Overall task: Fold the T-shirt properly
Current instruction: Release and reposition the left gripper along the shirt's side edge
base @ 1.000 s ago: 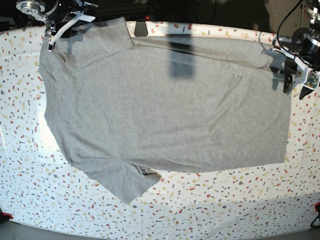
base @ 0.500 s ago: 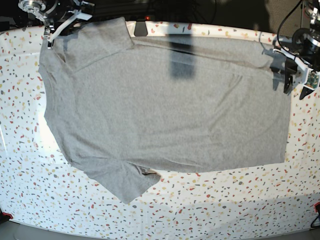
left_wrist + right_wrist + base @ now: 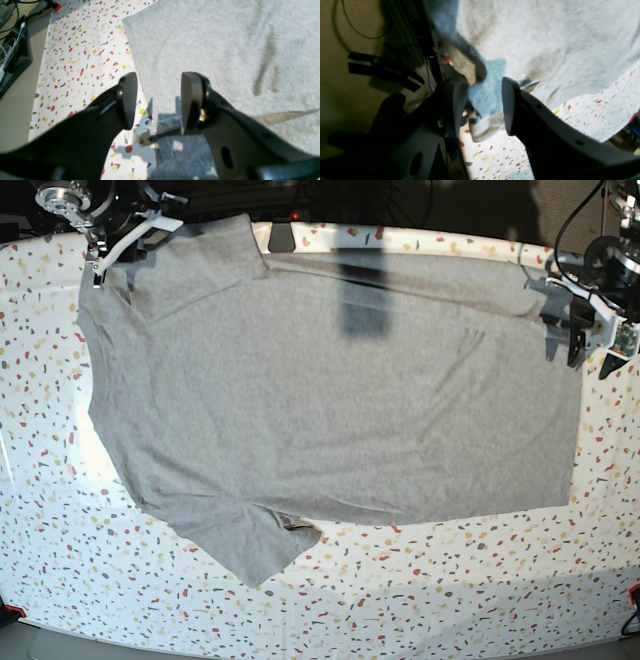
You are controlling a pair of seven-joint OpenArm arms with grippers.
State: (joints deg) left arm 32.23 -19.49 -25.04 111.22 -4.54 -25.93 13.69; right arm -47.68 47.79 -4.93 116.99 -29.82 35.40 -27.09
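Both of my pincers stand open with a clear gap between the pads, and neither has hold of anything: my left gripper [image 3: 158, 101] hangs over the edge of the T-shirt [image 3: 225, 50], one pad above the speckled table [image 3: 82, 62] and the other above the grey cloth, and I cannot tell whether either tip touches what lies under it; my right gripper [image 3: 482, 105] hovers over a corner of the same shirt, where a fold of cloth shows between the spread fingers [image 3: 510, 105], though no pad presses on it. From the base view the T-shirt [image 3: 330, 390] lies spread flat across the table [image 3: 450, 580], plain grey side up, one sleeve pointing toward the near edge and another lying near my right gripper [image 3: 100, 265] at the far left corner, while my left gripper [image 3: 575, 340] sits at the shirt's far right corner. A dark rectangular shadow [image 3: 362, 300] falls on the cloth near the far edge. The table is white with red, yellow and black flecks; beyond it, in the right wrist view, lie dark cables [image 3: 357, 25] and dim floor
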